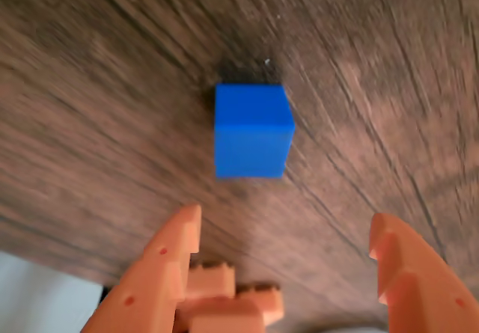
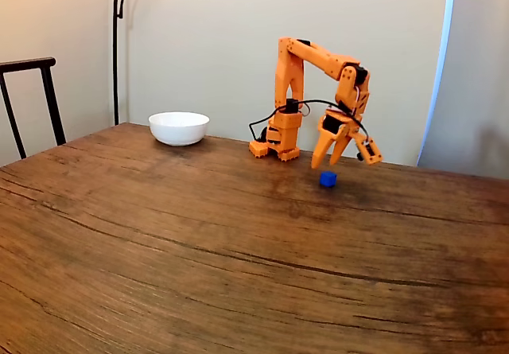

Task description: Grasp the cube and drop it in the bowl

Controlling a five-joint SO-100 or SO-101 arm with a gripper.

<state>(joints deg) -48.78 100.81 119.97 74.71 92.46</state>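
Orange tool (image 2: 332,163) spread wide, empty, hovering above desk (image 2: 199,243); blue cube (image 2: 328,179) on wood just below fingertips, not touched; wrist view: cube (image 1: 252,131) ahead of fingers (image 1: 176,243), nearer the left one; white bowl (image 2: 179,127) well apart, beyond arm base, leftward in fixed view.

I see a brown wood-grain table (image 2: 199,243) under the gripper (image 2: 328,163). A dark chair (image 2: 32,91) sits far left of it, and a black lamp pole (image 2: 116,44) stands left by the wall.
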